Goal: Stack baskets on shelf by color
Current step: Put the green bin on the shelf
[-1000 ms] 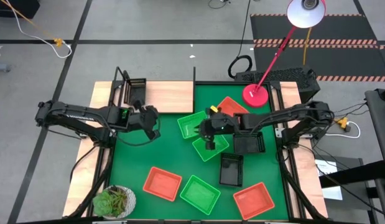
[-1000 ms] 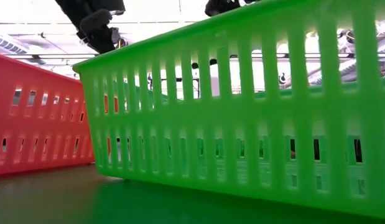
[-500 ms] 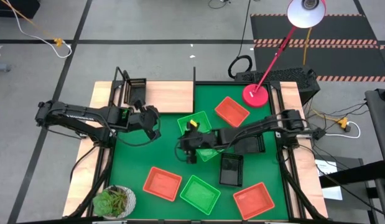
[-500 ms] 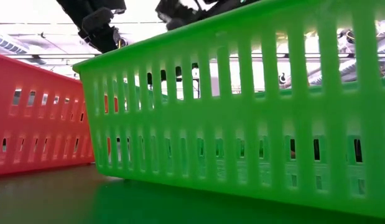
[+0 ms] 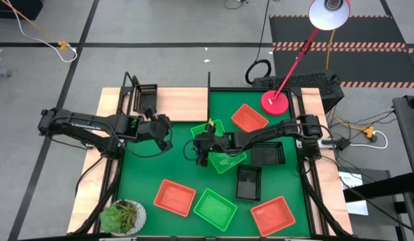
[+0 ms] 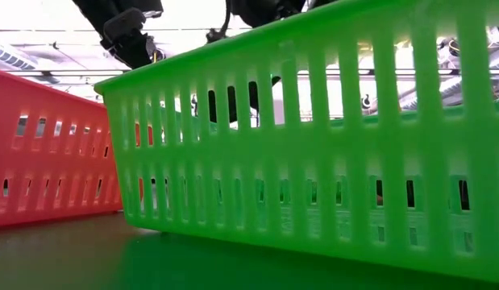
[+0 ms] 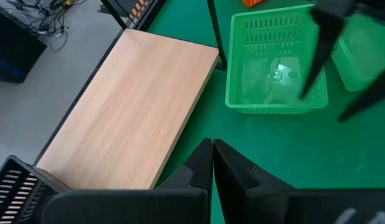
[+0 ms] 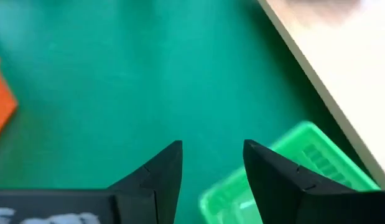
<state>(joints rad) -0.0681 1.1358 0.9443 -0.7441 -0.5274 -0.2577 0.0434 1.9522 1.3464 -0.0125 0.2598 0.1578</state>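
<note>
Right pincer [image 5: 201,155] hangs over the green basket [image 5: 208,134] just beside the shelf [image 5: 182,104], fingers spread and gripping nothing; its exact height above the rim is hard to judge. Left pincer [image 5: 168,134] waits clenched near the shelf's edge, while other baskets lie scattered across the desk [image 5: 136,184].

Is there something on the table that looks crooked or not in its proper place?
Yes. Near the mat's centre, two green baskets sit askew, side by side, beneath the right gripper. Other baskets lie scattered at odd angles. Only a black basket is on the shelf.
</note>
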